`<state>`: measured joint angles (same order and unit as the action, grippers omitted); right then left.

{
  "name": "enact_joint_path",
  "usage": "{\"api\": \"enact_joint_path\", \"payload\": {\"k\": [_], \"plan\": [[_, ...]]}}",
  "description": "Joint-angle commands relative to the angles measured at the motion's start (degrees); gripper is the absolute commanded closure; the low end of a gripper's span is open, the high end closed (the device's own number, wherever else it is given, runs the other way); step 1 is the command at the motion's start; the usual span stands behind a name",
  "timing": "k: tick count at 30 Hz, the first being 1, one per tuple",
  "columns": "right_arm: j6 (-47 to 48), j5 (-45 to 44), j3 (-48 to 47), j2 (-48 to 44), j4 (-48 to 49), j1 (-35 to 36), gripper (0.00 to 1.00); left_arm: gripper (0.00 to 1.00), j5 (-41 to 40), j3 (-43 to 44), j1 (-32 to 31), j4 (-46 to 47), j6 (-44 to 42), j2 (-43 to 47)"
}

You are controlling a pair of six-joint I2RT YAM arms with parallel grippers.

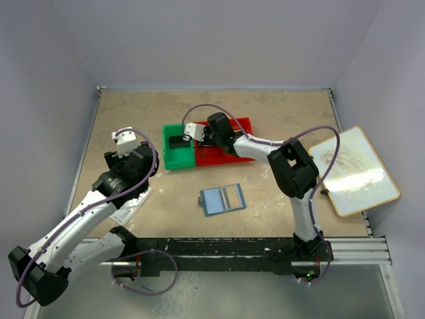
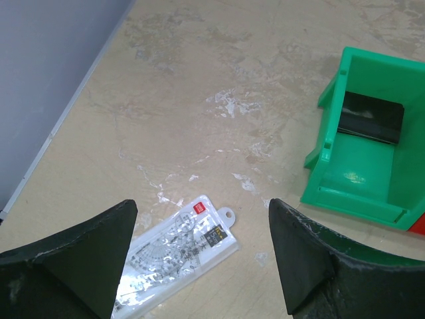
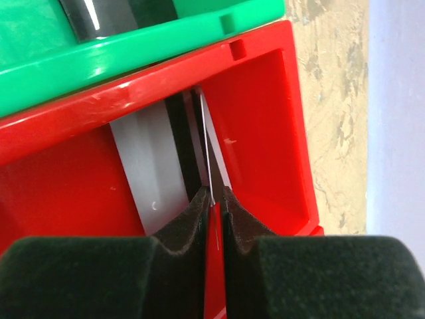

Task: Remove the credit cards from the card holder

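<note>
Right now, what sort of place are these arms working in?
Probably a robot test cell: plain grey partition walls box in a tan tabletop, a black mounting rail lines its near edge, and a green plastic bin and a red plastic bin sit staged.

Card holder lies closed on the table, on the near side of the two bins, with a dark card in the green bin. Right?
Not quite. The card holder lies open, its lighter slotted inside facing up, as the top external view shows. The rest holds: the dark card is in the green bin.
</note>
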<state>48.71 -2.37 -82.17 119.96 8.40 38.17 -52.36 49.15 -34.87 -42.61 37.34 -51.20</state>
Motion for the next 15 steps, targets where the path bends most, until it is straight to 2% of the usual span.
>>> {"api": "enact_joint_path", "payload": {"k": [1,6,10,15], "plan": [[2.0,3.9,-1.7,-0.9,-3.5,-0.2,0.86,0.22,-0.6,1.0,0.4,0.2,-0.2,0.1],[2.6,4.3,-2.1,-0.3,-5.9,-0.3,0.84,0.22,-0.3,1.0,0.4,0.4,-0.3,0.1],[2.4,4.0,-2.1,-1.3,-6.2,-0.3,0.77,0.22,-0.1,0.9,0.3,0.3,-0.3,0.0],[0.1,5.3,-3.0,-3.0,-7.0,-0.3,0.75,0.22,0.0,0.9,0.3,0.3,-0.3,-0.1]]}}
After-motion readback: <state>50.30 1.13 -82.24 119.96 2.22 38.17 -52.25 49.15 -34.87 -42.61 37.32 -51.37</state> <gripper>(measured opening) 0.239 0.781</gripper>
